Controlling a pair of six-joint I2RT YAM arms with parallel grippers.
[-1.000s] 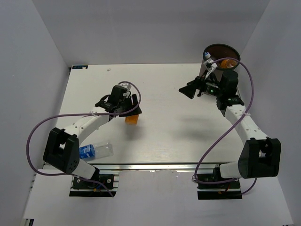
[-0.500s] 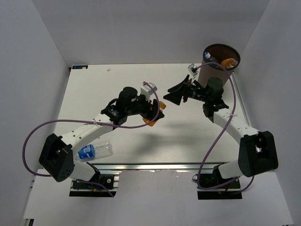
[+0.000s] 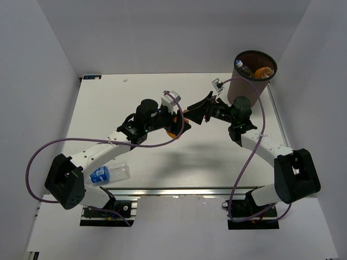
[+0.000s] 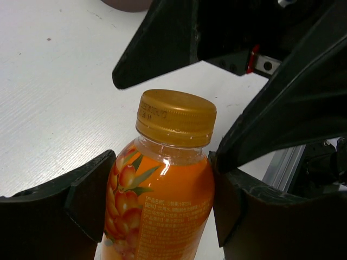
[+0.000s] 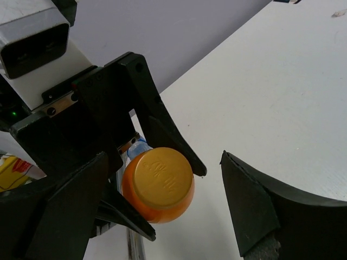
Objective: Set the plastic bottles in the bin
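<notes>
We find a blue-label bottle [image 3: 111, 173] lying at the near left edge of the white table [image 3: 217, 157]. Mid-table, the left gripper [image 3: 178, 126] clamps an orange bottle [image 4: 165, 184]; the right gripper [image 5: 162, 211] gapes around its cap [image 5: 158, 177]. The bin [image 3: 255, 86] stands at the far right corner. White walls [image 3: 38, 81] close left, right and far.

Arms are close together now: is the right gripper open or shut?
Open: the right gripper has its fingers spread wide apart, with the capped top of the orange bottle between them.

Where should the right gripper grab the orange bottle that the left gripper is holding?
Probably the cap and neck of the orange bottle. The left gripper clamps the body, and the cap faces the open right gripper, so come straight on.
</notes>
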